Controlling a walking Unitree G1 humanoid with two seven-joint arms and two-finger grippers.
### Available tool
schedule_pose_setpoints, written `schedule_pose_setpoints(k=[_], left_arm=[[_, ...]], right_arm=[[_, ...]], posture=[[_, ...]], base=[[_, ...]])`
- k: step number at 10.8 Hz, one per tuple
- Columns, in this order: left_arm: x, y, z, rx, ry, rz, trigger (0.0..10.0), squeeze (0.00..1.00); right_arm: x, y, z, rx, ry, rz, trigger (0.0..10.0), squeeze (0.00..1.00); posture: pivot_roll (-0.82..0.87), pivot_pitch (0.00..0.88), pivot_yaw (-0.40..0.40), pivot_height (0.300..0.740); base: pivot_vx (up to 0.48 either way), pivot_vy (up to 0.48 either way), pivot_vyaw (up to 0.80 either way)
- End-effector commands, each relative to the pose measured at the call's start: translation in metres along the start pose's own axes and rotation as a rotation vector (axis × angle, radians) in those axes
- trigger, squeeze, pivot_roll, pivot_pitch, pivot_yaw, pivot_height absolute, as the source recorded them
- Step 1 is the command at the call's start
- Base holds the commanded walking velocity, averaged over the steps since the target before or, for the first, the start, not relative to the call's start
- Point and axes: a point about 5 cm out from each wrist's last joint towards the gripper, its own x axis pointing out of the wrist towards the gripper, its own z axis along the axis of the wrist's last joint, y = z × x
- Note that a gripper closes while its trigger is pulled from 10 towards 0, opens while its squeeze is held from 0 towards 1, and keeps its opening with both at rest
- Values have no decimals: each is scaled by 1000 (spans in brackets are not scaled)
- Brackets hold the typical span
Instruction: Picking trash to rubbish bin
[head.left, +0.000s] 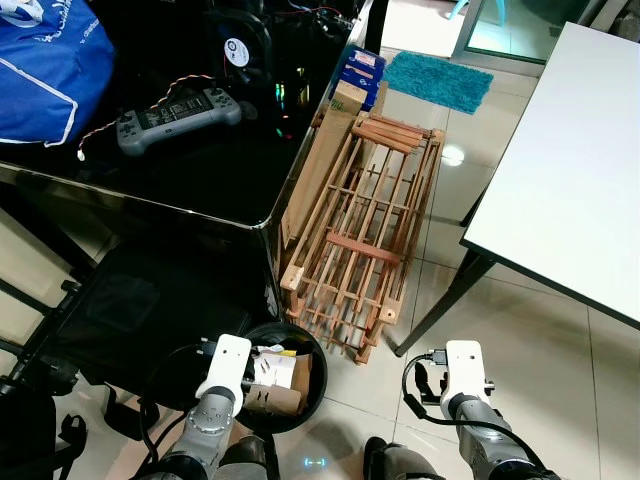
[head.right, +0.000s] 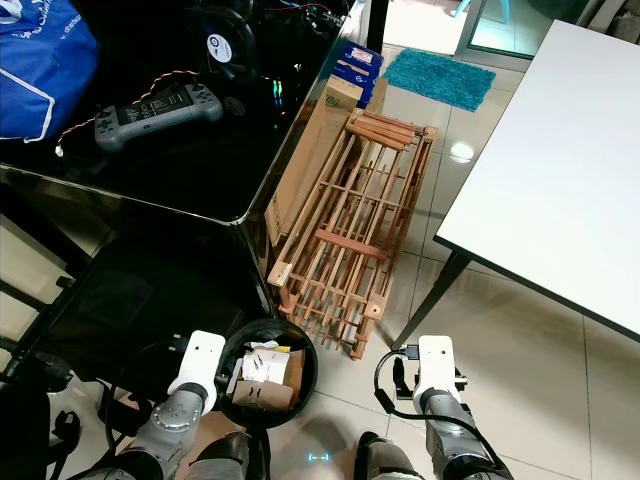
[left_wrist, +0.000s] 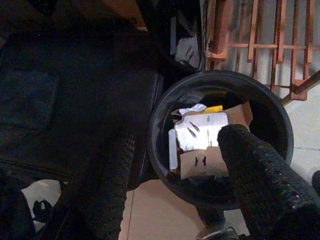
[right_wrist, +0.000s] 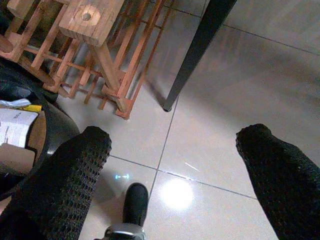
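Left gripper (left_wrist: 175, 180) hung fingers spread and empty over the round black rubbish bin (head.left: 318, 355) at lower centre, cardboard and paper trash (left_wrist: 202, 142) inside; right gripper (right_wrist: 172, 170) likewise spread above tiled floor (right_wrist: 240, 75).

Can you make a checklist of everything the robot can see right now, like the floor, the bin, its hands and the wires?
Surface: pale tiled floor, glossy.
Job's things: round black rubbish bin beside the left arm, holding cardboard and paper.
Clutter: wooden rack leaning by the black table.
Grippers: left gripper open above the bin; right gripper open over bare floor.
Cables: red-white wire by the game controller.
Surroundings: white table, teal mat, blue bag.
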Motion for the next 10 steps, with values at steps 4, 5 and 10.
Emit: schedule_pose_setpoints(k=[4, 5, 10], left_arm=[[-3, -1, -9, -12, 33, 2, 10000, 0], [-3, -1, -9, -14, 32, 2, 10000, 0], [-3, -2, -8, -15, 27, -4, 10000, 0]], right_arm=[[-4, 1, -13, -9, 49, 15, 10000, 0], [-4, 1, -13, -10, 49, 17, 10000, 0], [-3, 1, -12, -9, 46, 20, 10000, 0]], posture=[[-2, 172, 10, 740], [-3, 171, 11, 740], [-4, 178, 7, 740]], base=[[0, 0, 0], [0, 0, 0], [-283, 0, 0]])
